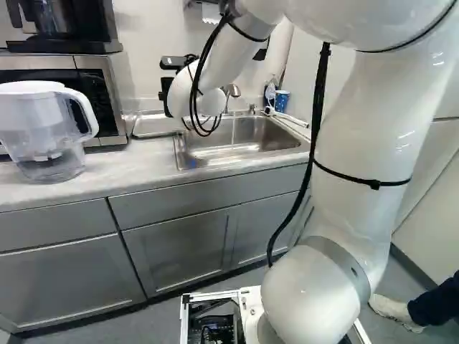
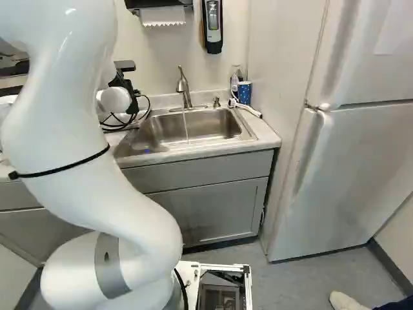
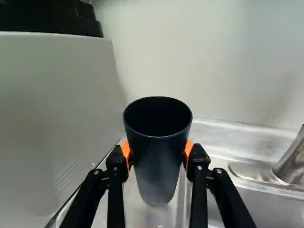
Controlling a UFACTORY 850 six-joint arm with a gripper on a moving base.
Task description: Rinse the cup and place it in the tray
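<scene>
Tool (image 3: 157, 151) pinches cup (image 3: 158, 173) from both sides, mouth up, over tray (image 1: 153, 127) beside sink (image 1: 247, 137), likely so it can be set down on its base (rinsed or not, can't tell).

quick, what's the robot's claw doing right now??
The claw is closed on the dark cup, with an orange pad on each side.
</scene>
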